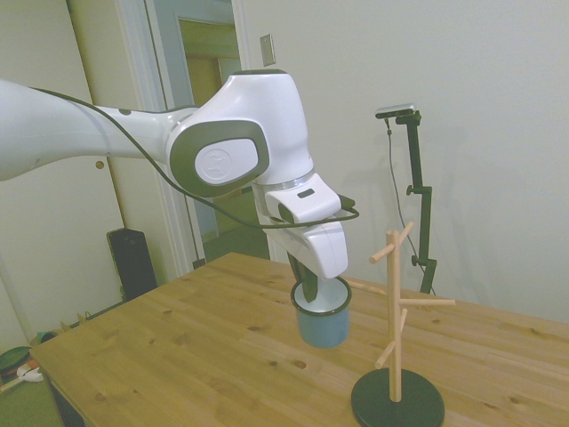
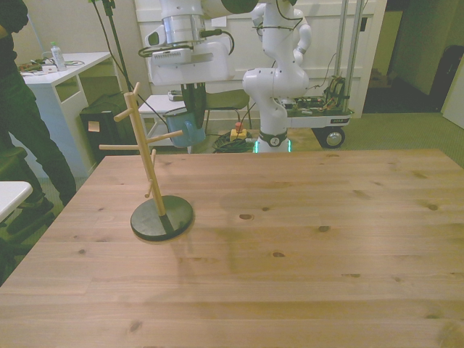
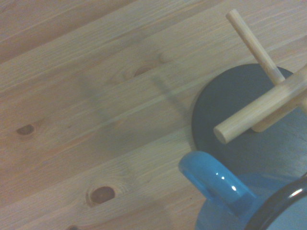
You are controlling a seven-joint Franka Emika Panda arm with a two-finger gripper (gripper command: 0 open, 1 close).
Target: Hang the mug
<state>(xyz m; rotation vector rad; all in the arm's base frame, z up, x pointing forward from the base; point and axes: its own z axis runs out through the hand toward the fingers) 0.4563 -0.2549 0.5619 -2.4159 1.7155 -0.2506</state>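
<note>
Gripper clamped on rim of small light-blue enamel mug, held upright above wooden table beside wooden peg tree on black round base, white interior empty; front view, mug behind a peg; wrist view alone shows blue loop handle.

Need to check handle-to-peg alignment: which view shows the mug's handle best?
Wrist view: the mug's handle is close, sharp and unblocked, near a wooden peg of the rack. The side view shows the mug held off the table by the end effector, handle hidden. The front view shows the mug small, behind the rack.
</note>
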